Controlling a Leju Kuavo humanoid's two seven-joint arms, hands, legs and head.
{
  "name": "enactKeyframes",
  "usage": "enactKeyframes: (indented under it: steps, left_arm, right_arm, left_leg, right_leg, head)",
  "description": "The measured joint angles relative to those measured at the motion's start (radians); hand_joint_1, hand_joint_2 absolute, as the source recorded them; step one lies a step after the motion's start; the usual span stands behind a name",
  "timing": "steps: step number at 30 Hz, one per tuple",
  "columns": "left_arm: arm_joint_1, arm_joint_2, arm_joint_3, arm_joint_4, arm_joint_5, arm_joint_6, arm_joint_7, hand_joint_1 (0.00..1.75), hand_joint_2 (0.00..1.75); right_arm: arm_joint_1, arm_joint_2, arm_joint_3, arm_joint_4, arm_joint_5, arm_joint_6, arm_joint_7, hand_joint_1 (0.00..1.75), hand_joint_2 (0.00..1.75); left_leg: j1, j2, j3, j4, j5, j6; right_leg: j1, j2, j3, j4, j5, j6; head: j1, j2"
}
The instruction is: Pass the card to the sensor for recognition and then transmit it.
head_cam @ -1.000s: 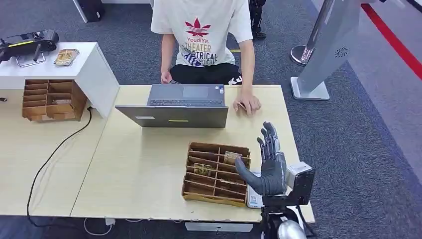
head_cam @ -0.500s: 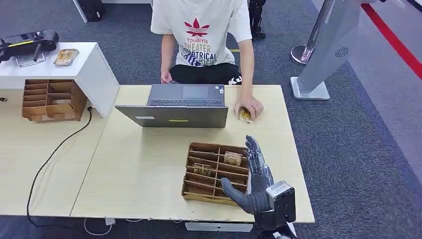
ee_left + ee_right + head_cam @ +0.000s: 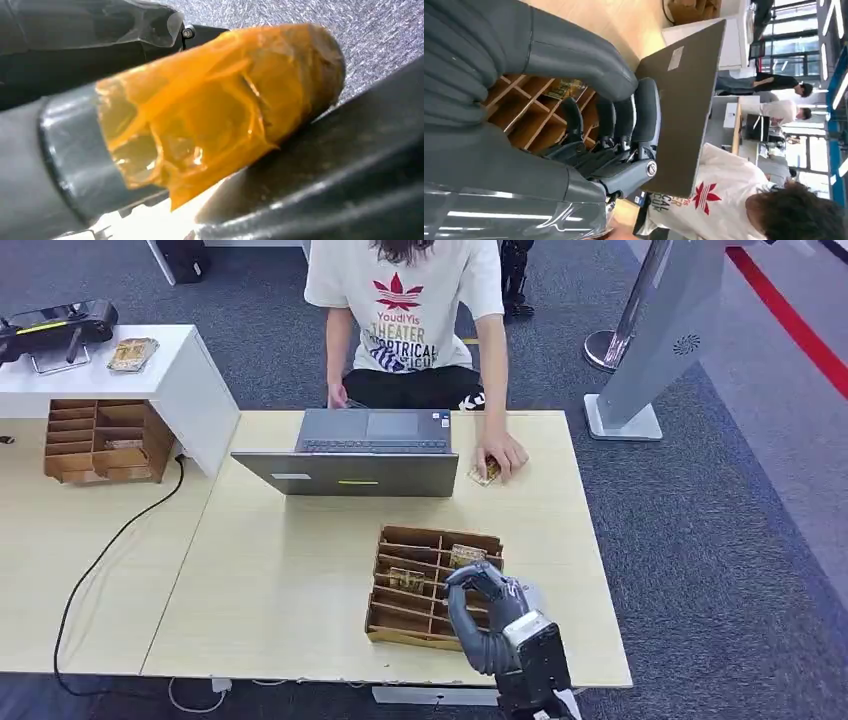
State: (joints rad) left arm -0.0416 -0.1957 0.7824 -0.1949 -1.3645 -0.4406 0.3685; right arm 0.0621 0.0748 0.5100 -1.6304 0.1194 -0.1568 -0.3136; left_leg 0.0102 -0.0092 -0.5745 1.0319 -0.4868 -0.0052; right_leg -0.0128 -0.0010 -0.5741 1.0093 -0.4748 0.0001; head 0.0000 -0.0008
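While small, card shows yellowish print.

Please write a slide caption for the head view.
Robot's grey right hand reaches over brown wooden divided tray; seated person's hand covers a card.

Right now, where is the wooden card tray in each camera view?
Head view: the tray sits low at centre on the desk, with the right hand over its right end.
Right wrist view: the tray shows behind the fingers.
Left wrist view: not in it.
Shared landmark: the laptop.
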Motion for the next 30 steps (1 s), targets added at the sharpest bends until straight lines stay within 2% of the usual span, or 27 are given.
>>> enactKeyframes:
  steps: [2, 5, 6, 7, 10, 11, 12, 13, 18, 19, 23, 27, 29, 30]
  left_arm:
    - [0.000, -0.002, 0.001, 0.000, 0.001, 0.000, 0.000, 0.00, 0.00]
    - [0.001, -0.002, 0.002, 0.000, 0.003, 0.001, 0.000, 0.00, 0.00]
    - [0.001, -0.002, 0.002, 0.000, 0.003, 0.001, 0.000, 0.00, 0.00]
    - [0.001, -0.002, 0.002, 0.000, 0.003, 0.001, 0.000, 0.00, 0.00]
    - [0.001, -0.003, 0.003, 0.000, 0.004, 0.002, 0.000, 0.00, 0.00]
    - [0.001, -0.003, 0.003, 0.000, 0.005, 0.002, 0.000, 0.00, 0.00]
    - [0.001, -0.004, 0.004, 0.000, 0.006, 0.002, 0.000, 0.00, 0.00]
    - [0.001, -0.004, 0.005, 0.000, 0.010, 0.002, 0.005, 0.00, 0.00]
    - [0.001, -0.008, 0.016, 0.000, 0.012, 0.004, 0.009, 0.00, 0.00]
    - [0.001, -0.009, 0.018, 0.000, 0.012, 0.004, 0.009, 0.00, 0.00]
    - [0.001, -0.009, 0.019, 0.000, 0.011, 0.004, 0.010, 0.00, 0.00]
    - [0.001, -0.010, 0.019, 0.000, 0.010, 0.004, 0.010, 0.00, 0.00]
    - [0.001, -0.010, 0.019, 0.000, 0.008, 0.004, 0.011, 0.00, 0.00]
    - [0.001, -0.010, 0.019, 0.000, 0.006, 0.004, 0.013, 0.00, 0.00]
  right_arm:
    - [-0.009, 0.000, 0.009, 0.006, 0.033, -0.013, 0.003, 0.19, 1.75]
    - [-0.015, 0.000, 0.017, 0.015, 0.098, -0.047, 0.008, 0.24, 1.75]
    - [-0.016, 0.000, 0.018, 0.017, 0.121, -0.061, 0.008, 0.38, 1.75]
    - [-0.016, 0.000, 0.019, 0.018, 0.141, -0.073, 0.008, 0.44, 1.75]
    - [-0.018, 0.000, 0.029, 0.020, 0.207, -0.111, 0.011, 0.73, 1.75]
    - [-0.019, 0.000, 0.032, 0.021, 0.228, -0.122, 0.011, 0.99, 1.75]
    - [-0.019, 0.000, 0.033, 0.021, 0.242, -0.131, 0.011, 1.03, 1.75]
    - [-0.020, 0.000, 0.035, 0.021, 0.267, -0.146, 0.012, 1.31, 1.75]
    - [-0.018, 0.000, 0.039, 0.021, 0.346, -0.198, 0.020, 1.43, 1.75]
    - [-0.017, 0.000, 0.039, 0.021, 0.363, -0.208, 0.022, 1.34, 1.75]
    - [-0.008, 0.000, 0.039, 0.019, 0.467, -0.268, 0.037, 1.26, 1.75]
    - [-0.003, 0.000, 0.039, 0.019, 0.589, -0.330, 0.068, 0.86, 1.75]
    - [-0.002, 0.000, 0.039, 0.020, 0.644, -0.359, 0.084, 0.84, 1.75]
    - [-0.002, 0.000, 0.039, 0.021, 0.663, -0.370, 0.089, 0.77, 1.75]
  left_leg:
    - [0.000, 0.000, 0.000, 0.000, 0.000, 0.000]
    - [0.000, 0.000, 0.000, 0.000, 0.000, 0.000]
    - [0.000, 0.000, 0.000, 0.000, 0.000, 0.000]
    - [0.000, 0.000, 0.000, 0.000, 0.000, 0.000]
    - [0.000, 0.000, 0.000, 0.000, 0.000, 0.000]
    - [0.000, 0.000, 0.000, 0.000, 0.000, 0.000]
    - [0.000, 0.000, 0.000, 0.000, 0.000, 0.000]
    - [0.000, 0.000, 0.000, 0.000, 0.000, 0.000]
    - [0.000, 0.000, 0.000, 0.000, 0.000, 0.000]
    - [0.000, 0.000, 0.000, 0.000, 0.000, 0.000]
    - [0.000, 0.000, 0.000, 0.000, 0.000, 0.000]
    - [0.000, 0.000, 0.000, 0.000, 0.000, 0.000]
    - [0.000, 0.000, 0.000, 0.000, 0.000, 0.000]
    - [0.000, 0.000, 0.000, 0.000, 0.000, 0.000]
  right_leg:
    - [0.000, 0.000, 0.000, 0.000, 0.000, 0.000]
    - [0.000, 0.000, 0.000, 0.000, 0.000, 0.000]
    - [0.000, 0.000, 0.000, 0.000, 0.000, 0.000]
    - [0.000, 0.000, 0.000, 0.000, 0.000, 0.000]
    - [0.000, 0.000, 0.000, 0.000, 0.000, 0.000]
    - [0.000, 0.000, 0.000, 0.000, 0.000, 0.000]
    - [0.000, 0.000, 0.000, 0.000, 0.000, 0.000]
    - [0.000, 0.000, 0.000, 0.000, 0.000, 0.000]
    - [0.000, 0.000, 0.000, 0.000, 0.000, 0.000]
    - [0.000, 0.000, 0.000, 0.000, 0.000, 0.000]
    - [0.000, 0.000, 0.000, 0.000, 0.000, 0.000]
    - [0.000, 0.000, 0.000, 0.000, 0.000, 0.000]
    - [0.000, 0.000, 0.000, 0.000, 0.000, 0.000]
    - [0.000, 0.000, 0.000, 0.000, 0.000, 0.000]
  head:
    - [0.000, 0.000]
    - [0.000, 0.000]
    - [0.000, 0.000]
    - [0.000, 0.000]
    - [0.000, 0.000]
    - [0.000, 0.000]
    - [0.000, 0.000]
    - [0.000, 0.000]
    - [0.000, 0.000]
    - [0.000, 0.000]
    - [0.000, 0.000]
    - [0.000, 0.000]
    - [0.000, 0.000]
    - [0.000, 0.000]
